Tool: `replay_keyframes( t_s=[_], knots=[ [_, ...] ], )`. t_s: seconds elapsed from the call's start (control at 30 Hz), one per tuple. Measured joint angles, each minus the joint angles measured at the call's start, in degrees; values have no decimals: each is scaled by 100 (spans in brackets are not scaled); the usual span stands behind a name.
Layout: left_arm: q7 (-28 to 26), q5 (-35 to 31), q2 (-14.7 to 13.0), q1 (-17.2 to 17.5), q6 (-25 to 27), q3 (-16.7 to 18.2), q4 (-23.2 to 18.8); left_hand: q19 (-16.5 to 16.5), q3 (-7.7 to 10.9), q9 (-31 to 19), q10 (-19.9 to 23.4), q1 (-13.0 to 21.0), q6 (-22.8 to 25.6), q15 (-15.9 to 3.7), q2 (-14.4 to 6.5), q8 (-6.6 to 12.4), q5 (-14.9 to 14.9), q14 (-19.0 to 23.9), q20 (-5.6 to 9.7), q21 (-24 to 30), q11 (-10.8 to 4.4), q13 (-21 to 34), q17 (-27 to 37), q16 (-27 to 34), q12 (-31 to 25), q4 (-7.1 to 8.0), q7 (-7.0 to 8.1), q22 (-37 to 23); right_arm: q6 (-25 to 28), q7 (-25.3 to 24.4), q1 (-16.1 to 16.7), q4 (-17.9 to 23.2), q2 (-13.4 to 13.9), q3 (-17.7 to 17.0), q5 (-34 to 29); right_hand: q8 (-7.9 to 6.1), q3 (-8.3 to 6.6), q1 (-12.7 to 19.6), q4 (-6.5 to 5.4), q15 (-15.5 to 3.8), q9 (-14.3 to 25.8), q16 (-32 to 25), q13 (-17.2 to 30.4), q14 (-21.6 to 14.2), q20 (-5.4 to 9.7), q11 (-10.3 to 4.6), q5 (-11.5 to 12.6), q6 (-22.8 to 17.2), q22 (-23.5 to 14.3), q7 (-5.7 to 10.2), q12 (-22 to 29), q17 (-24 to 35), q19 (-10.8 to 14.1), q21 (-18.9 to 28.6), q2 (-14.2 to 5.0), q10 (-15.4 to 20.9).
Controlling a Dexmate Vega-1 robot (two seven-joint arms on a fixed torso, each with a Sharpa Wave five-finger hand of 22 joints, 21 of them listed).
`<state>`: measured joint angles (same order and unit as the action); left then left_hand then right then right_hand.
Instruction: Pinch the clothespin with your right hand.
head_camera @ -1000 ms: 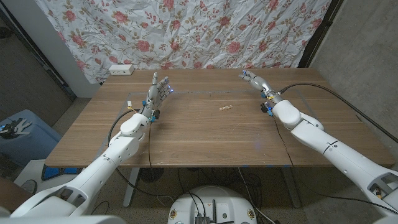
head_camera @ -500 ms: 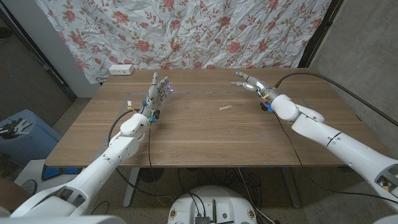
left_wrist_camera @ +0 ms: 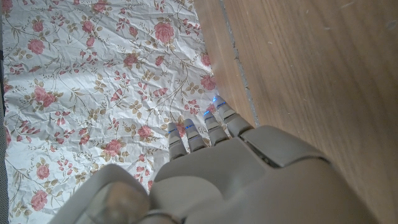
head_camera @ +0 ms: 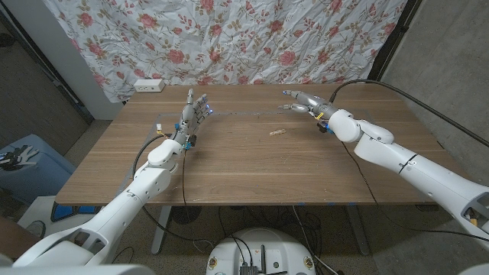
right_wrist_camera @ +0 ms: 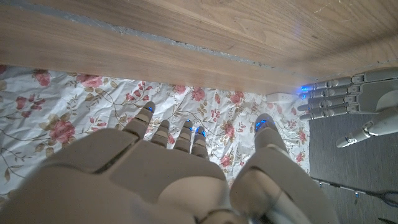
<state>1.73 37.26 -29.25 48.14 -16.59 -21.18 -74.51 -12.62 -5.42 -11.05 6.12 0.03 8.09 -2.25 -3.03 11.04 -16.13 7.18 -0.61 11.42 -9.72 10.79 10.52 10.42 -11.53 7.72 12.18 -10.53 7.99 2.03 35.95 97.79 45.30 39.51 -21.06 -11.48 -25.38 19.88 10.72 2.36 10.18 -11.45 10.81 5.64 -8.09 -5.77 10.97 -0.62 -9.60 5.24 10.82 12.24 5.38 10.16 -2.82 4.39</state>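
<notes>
A small wooden clothespin [head_camera: 277, 132] lies on the wooden table [head_camera: 252, 168] a little right of centre. My right hand [head_camera: 304, 101] hovers behind and to the right of it, fingers spread toward the left and holding nothing; its palm [right_wrist_camera: 155, 180] fills the lower part of the right wrist view. On the left side of the table my left hand [head_camera: 193, 111] stands upright with fingers extended and apart, empty. The left wrist view shows its palm [left_wrist_camera: 249, 180], and the right wrist view shows its fingers [right_wrist_camera: 336, 93] across the table.
A flowered cloth [head_camera: 229, 38] hangs behind the table's far edge. A white power strip [head_camera: 149, 85] lies at the far left corner. Black cables [head_camera: 428, 122] run along my right arm. A blue object [head_camera: 23, 164] sits on the floor to the left.
My right hand has swung left along the far side of the table, toward the clothespin, with its fingers now pointing left. My left hand and the clothespin have not moved.
</notes>
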Motion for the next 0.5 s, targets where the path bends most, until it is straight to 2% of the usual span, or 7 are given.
replay_keyframes(
  t_s=[0.17, 0.2, 0.5],
  knots=[
    [0, 0, 0, 0, 0, 0, 0, 0, 0, 0, 0, 0, 0, 0, 0, 0, 0, 0, 0, 0, 0, 0, 0, 0, 0, 0, 0, 0, 196, 242, -136, 118, 15, 132, -345, -39, -75, 151, 9, 6, 10, -23, 0, -6, -32, 37, 55, -134, 0, 30, 25, -27, -32, 0, 77, 57],
    [0, 0, 0, 0, 0, 0, 0, 0, 0, 0, 0, 0, 0, 0, 0, 0, 0, 0, 0, 0, 0, 0, 0, 0, 0, 0, 0, 0, 215, 274, -141, 122, 16, 136, -384, -39, -106, 234, 11, 23, 10, -23, 0, -26, -32, 45, 55, -143, 0, 20, 43, -27, -32, 0, 38, 64],
    [0, 0, 0, 0, 0, 0, 1, 0, 0, 0, 0, 0, 0, 0, 0, 0, 0, 0, 0, 0, 0, 0, 0, 0, 0, 0, 0, 0, 442, 758, -316, 233, 19, 293, -808, -62, -195, 444, 20, 72, 10, -68, 0, -115, -107, 107, 173, -164, 0, 41, 66, -27, -18, 23, 100, 207]
  ],
)
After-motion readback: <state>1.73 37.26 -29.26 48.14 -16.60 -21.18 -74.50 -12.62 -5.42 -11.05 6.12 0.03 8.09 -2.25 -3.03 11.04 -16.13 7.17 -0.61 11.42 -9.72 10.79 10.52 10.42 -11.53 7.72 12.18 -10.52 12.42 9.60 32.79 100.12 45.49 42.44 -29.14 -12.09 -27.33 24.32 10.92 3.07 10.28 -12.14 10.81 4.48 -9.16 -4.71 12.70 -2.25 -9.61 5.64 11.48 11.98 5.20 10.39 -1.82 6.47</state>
